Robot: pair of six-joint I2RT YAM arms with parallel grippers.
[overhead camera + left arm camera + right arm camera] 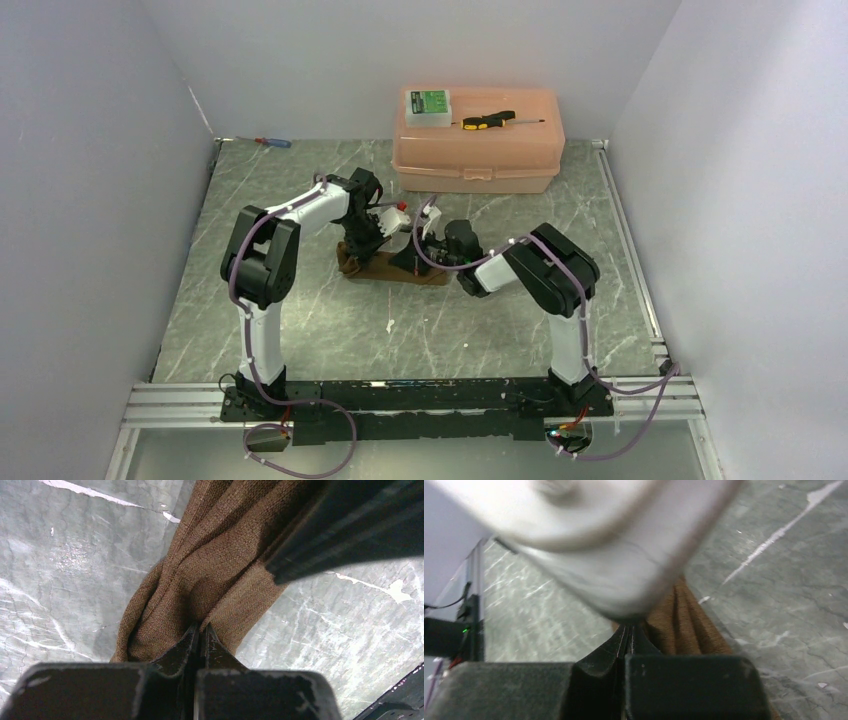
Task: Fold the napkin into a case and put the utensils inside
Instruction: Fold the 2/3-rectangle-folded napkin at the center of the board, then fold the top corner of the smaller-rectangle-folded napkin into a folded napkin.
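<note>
Grey marbled counter (300, 330) between white walls carries the napkin (392, 270) at its middle, laid out as a long, low brown strip, bunched only at its left end and not yet a case. A pink box (478, 150) sits at 12 o'clock, well apart from the cloth.

The left tool (200, 630) works the strip's 9 o'clock end. Its jaws are fully closed, with a gathered ridge of cloth pinched between them. The right tool (628, 632) is at the 3 o'clock end, also closed tight, with cloth just beside its tips at their 2 o'clock.

The main risk, as I judge it, is an uneven pull. The left tool meets a wad rather than a clean edge, so drawing the ends apart could take several layers at once and leave a crooked fold. If the right tool has closed on nothing, a pull from the left would simply drag the whole napkin across the counter. The two wrists are also very near each other and could knock together.

A blurred white part (594, 540) fills the upper half of the right wrist view and hides the tips' contact, so I cannot tell whether any cloth is caught there. From above, the arms cover parts of the napkin, but its near long edge and right end show. A dark bar (350, 525) cuts across the left wrist view at 2 o'clock. The utensils do not show in any view.
</note>
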